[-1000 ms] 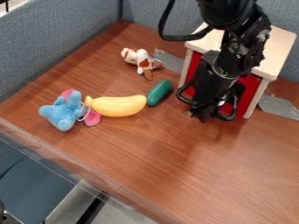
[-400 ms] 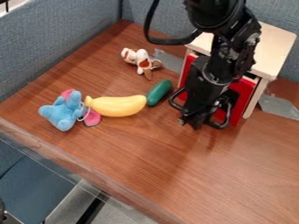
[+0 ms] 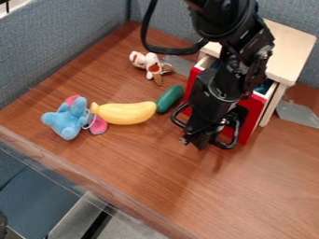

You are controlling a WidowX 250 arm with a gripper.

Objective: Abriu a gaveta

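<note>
Passage: brown wood-grain surface (image 3: 243,196), lower right. Obstacles: red rectangular drawer front (image 3: 252,116), right of centre; green rounded toy (image 3: 169,99), upper centre; curved yellow toy banana (image 3: 124,113) and blue plush toy (image 3: 65,122), left.

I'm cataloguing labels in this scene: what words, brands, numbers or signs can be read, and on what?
No readable text on the red drawer front, yellow banana, blue plush toy or gray tape.
Pale specks on the black arm: too small to tell if they are print.
</note>
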